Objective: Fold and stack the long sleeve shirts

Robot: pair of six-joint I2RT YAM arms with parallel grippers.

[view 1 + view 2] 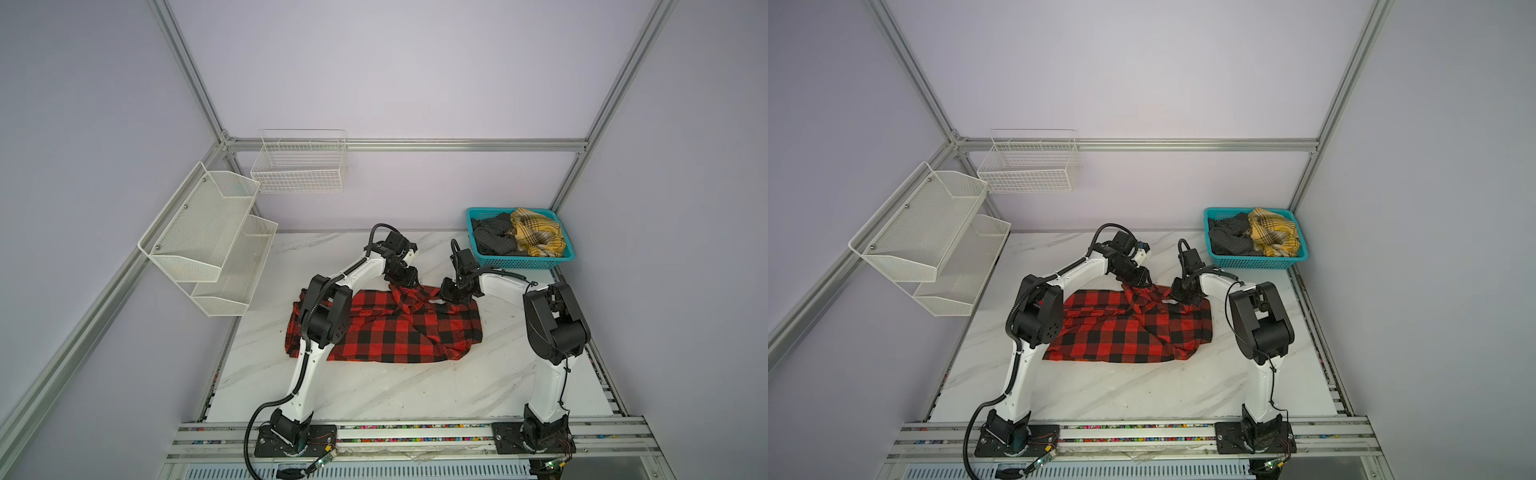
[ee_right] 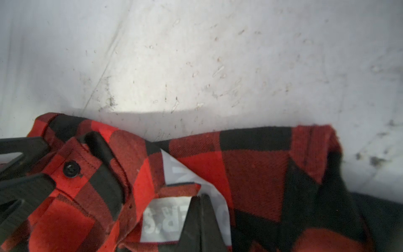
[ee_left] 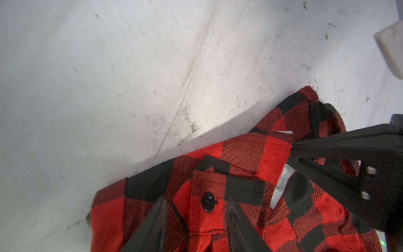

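Though the arms cover parts of the table, I can see the flannel shirt rumpled across its middle, its left edge hidden behind the left elbow and its white lettering partly readable beside the right gripper. The left gripper stands part open astride the buttoned placket. The right gripper is pinched tight on the shirt's collar cloth.

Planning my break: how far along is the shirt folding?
Done: nothing stacked yet. In hand: the flannel shirt lies rumpled; right claw pinches its collar, left claw stands open over the button placket. Left: folding it, plus the dark garment and yellow garment in the teal basket.
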